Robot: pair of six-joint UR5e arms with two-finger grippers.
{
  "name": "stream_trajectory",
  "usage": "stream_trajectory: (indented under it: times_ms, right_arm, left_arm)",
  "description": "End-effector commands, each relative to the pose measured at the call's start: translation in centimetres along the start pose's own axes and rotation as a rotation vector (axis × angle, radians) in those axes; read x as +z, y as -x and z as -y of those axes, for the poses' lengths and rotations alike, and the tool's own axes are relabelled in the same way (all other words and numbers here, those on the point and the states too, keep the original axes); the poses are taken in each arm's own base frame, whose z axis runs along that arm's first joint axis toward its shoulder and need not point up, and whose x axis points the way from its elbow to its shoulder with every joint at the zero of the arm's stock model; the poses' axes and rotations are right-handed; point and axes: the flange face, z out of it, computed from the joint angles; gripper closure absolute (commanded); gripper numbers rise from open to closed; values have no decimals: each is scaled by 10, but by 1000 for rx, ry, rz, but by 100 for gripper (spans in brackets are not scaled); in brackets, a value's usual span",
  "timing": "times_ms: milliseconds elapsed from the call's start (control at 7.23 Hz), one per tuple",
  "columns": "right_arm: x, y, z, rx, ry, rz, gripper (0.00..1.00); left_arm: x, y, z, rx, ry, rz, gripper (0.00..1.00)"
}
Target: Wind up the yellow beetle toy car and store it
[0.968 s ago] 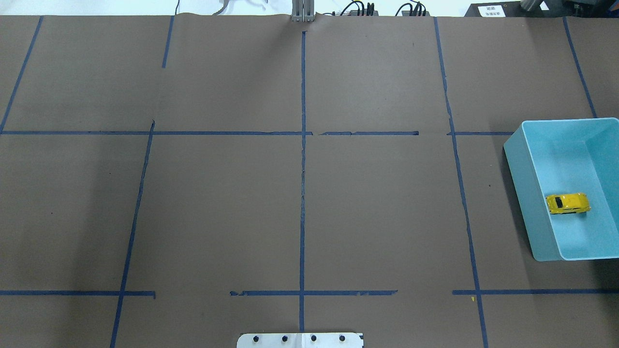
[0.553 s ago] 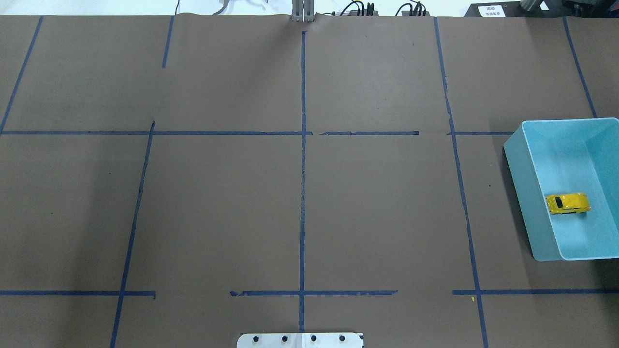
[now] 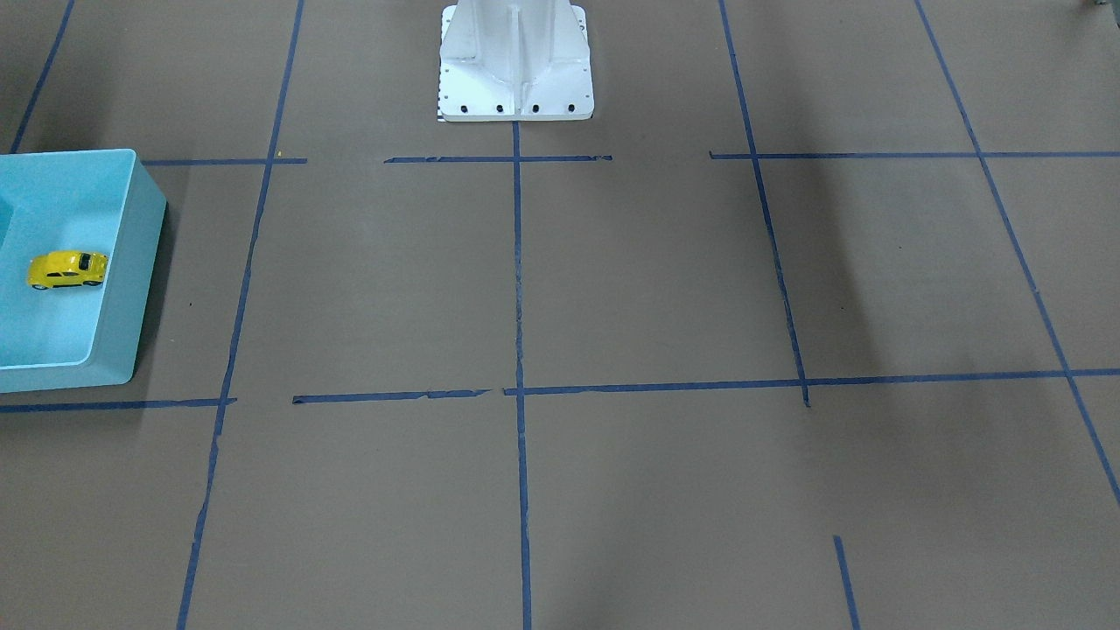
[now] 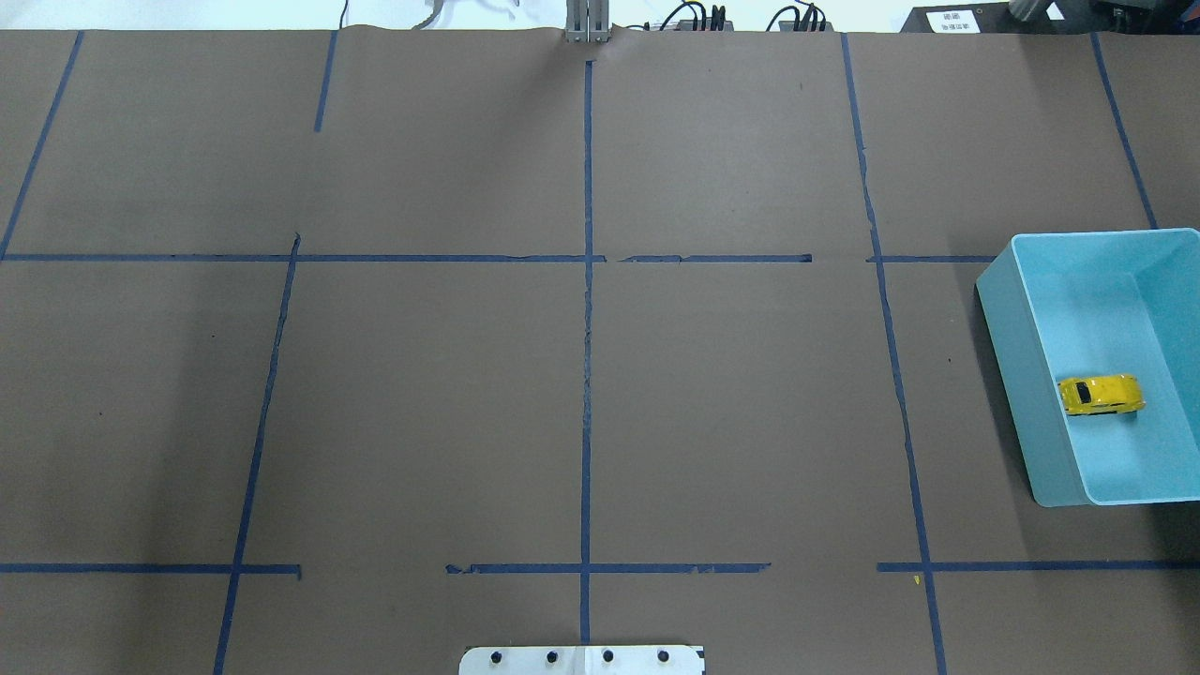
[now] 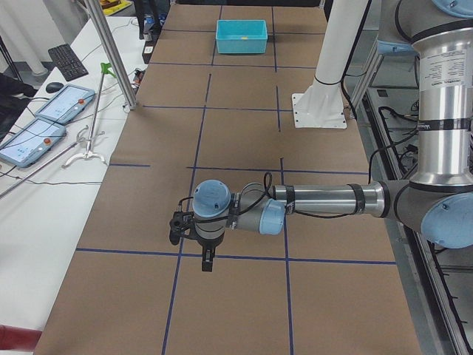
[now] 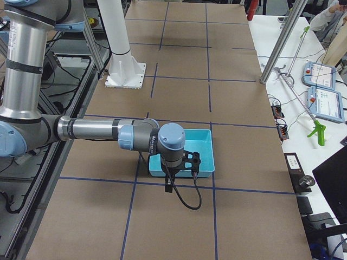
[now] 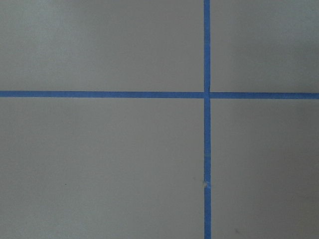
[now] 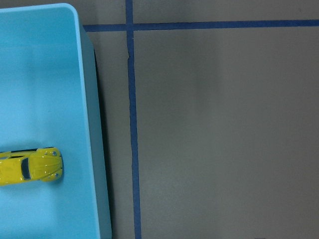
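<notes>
Status: small glossy yellow beetle toy car (image 4: 1102,395) sits on its wheels on the floor of the light-blue plastic bin (image 4: 1008,328), at the counter's (image 4: 731,394) right end. It lies crosswise, in the half nearer the robot.

Views:
- Overhead and front (image 3: 67,269) show the whole car in the bin (image 3: 144,280), but no arm, only the white base mount (image 3: 516,61).
- Right wrist cam: car (image 8: 31,166) cut by the frame's left edge. Its rounded end is close to the bin wall (image 8: 97,164); looks just clear of it, not certain from above.
- Left wrist cam: only brown paper and a cross of blue tape (image 7: 207,124).
- Exterior left: left arm (image 5: 318,200) stretched high over the counter, well apart from the bin (image 5: 241,37). Car too small to make out there.
- Exterior right: right arm (image 6: 97,130) reaches out, its wrist hanging in front of the bin (image 6: 205,145) and hiding the car.

Left jaws and right jaws appear only in the side views, so I cannot tell whether they are released or clenched. Nothing touches the car.

Versus overhead 1.0 s and 0.6 s ago: no change, car and bin in the same spots.
</notes>
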Motion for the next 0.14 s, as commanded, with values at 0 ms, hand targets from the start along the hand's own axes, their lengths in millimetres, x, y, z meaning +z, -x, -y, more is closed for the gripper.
stream_trajectory:
  times_ms: [0]
  right_arm:
    - [-1,1,1,-1,-2,1,0]
  left_arm:
    - [0,0,0,0,0,0,0]
